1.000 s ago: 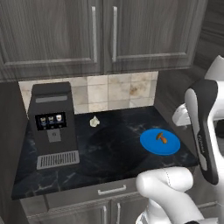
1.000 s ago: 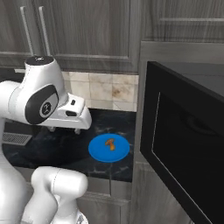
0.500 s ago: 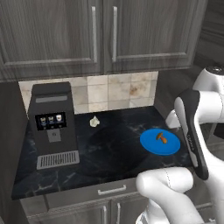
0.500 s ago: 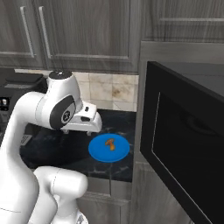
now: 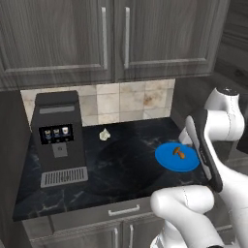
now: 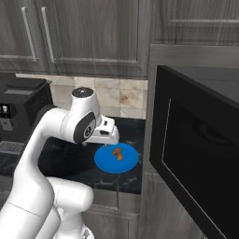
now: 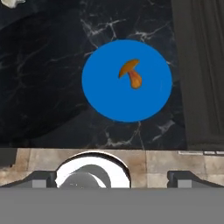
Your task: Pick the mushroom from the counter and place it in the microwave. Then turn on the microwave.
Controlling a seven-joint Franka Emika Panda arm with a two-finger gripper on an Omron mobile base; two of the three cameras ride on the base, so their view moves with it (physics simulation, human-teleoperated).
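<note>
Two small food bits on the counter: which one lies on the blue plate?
The orange-brown mushroom lies on the blue plate; the whitish lump sits on bare counter.

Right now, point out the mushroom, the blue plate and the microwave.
mushroom (image 7: 130, 72), hand view, on its cap.
blue plate (image 7: 105, 100), hand view, on bare surface.
microwave (image 6: 196, 154), right base view, on its glass door.

Below my gripper (image 7: 112, 177), jaws spread wide, the mushroom (image 7: 130, 73) lies alone on the blue plate (image 7: 105, 96), with nothing crowding it. Bare counter (image 7: 39, 78) stretches from the plate toward 9 o'clock in the hand view. At 3 o'clock a dark cabinet wall (image 7: 199, 74) stands close beside the plate. A whitish lump (image 5: 104, 134) sits well apart, and the coffee machine (image 5: 57, 138) blocks the counter's far left. The microwave (image 6: 196, 154) door hangs open.
</note>
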